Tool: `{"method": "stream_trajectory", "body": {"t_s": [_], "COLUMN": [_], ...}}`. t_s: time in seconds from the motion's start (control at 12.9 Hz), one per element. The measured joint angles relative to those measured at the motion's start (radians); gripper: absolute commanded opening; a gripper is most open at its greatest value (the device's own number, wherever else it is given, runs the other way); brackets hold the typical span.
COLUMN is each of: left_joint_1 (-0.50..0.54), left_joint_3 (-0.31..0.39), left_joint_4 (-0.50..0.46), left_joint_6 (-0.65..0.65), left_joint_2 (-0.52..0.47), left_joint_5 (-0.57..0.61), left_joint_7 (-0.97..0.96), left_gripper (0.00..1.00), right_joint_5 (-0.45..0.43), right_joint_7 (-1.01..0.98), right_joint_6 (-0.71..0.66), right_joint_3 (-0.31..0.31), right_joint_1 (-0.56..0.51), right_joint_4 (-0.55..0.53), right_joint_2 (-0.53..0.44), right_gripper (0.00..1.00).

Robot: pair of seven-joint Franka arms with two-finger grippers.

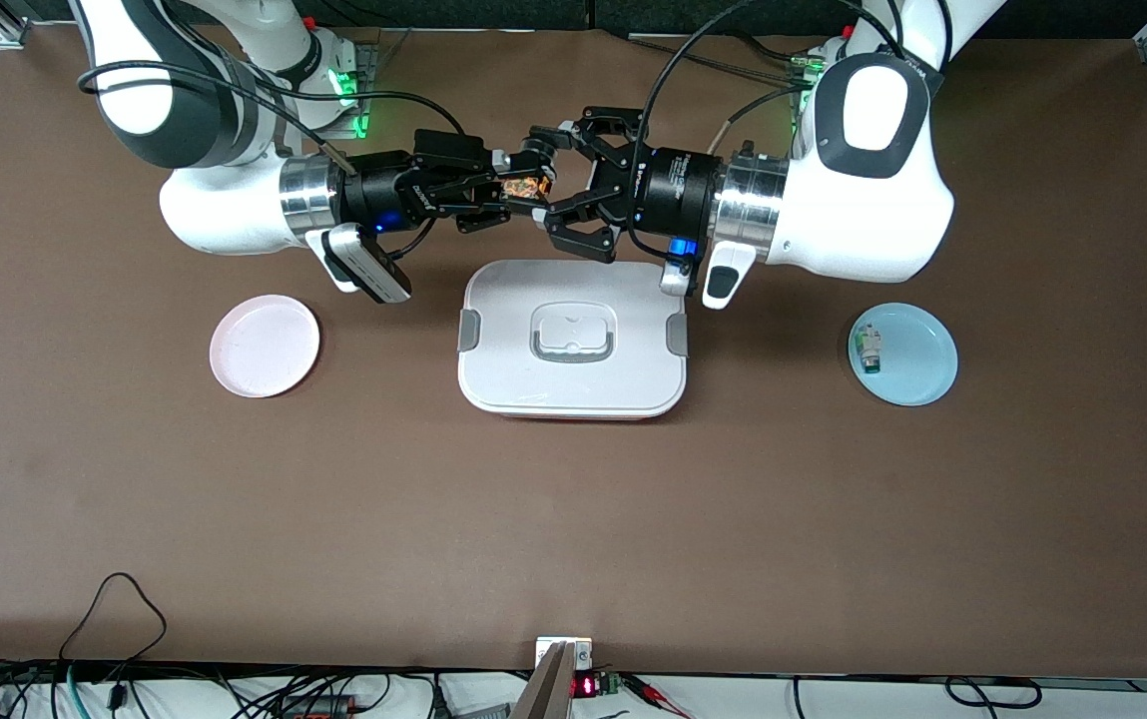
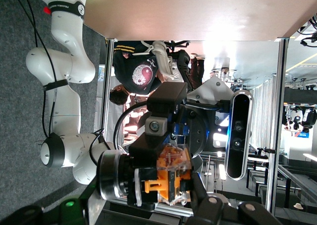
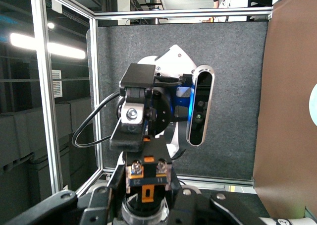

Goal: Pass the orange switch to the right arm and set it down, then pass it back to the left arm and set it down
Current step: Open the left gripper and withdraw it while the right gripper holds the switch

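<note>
1. Jaws of the right gripper (image 1: 505, 192) are pinched on the orange switch (image 1: 523, 187), as the front view shows, with the arm reaching level from the right arm's end of the desk (image 1: 573, 499).
2. Jaws of the left gripper (image 1: 555, 180) stand partly spread around the same switch; its upper and lower fingers (image 1: 573, 215) bracket the part, and contact with it cannot be told.
3. Both grippers meet in the air just past the edge of the box (image 1: 573, 340) that lies farther from the front camera, so the switch hangs above the desk near that edge.
4. Left wrist view: the switch (image 2: 171, 178) shows its orange body against the right gripper's black housing.
5. Right wrist view: the switch (image 3: 147, 178) shows a black face with two screws and an orange label, with the left arm's wrist camera above it.
6. Relative to the box, a pink plate (image 1: 265, 346) lies toward the right arm's end and a blue plate (image 1: 917, 374) toward the left arm's end.
7. A small white-and-green component (image 1: 869, 351) rests on the blue plate.
</note>
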Motion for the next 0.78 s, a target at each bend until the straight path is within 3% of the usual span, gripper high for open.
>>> {"method": "stream_trajectory", "body": {"t_s": [0.08, 0.78], "left_joint_1": [0.0, 0.003], "left_joint_3": [0.0, 0.002], "left_joint_4": [0.0, 0.004], "left_joint_6": [0.0, 0.0], "left_joint_2": [0.001, 0.014], "left_joint_5": [0.0, 0.0], "left_joint_7": [-0.001, -0.021], "left_gripper": [1.0, 1.0], "right_joint_5": [0.0, 0.0], "right_joint_7": [0.0, -0.019], "right_joint_6": [0.001, 0.008], "right_joint_3": [0.0, 0.001], "right_joint_1": [0.0, 0.004], "right_joint_4": [0.0, 0.0], "right_joint_2": [0.0, 0.0], "right_gripper": [0.33, 0.31]}}
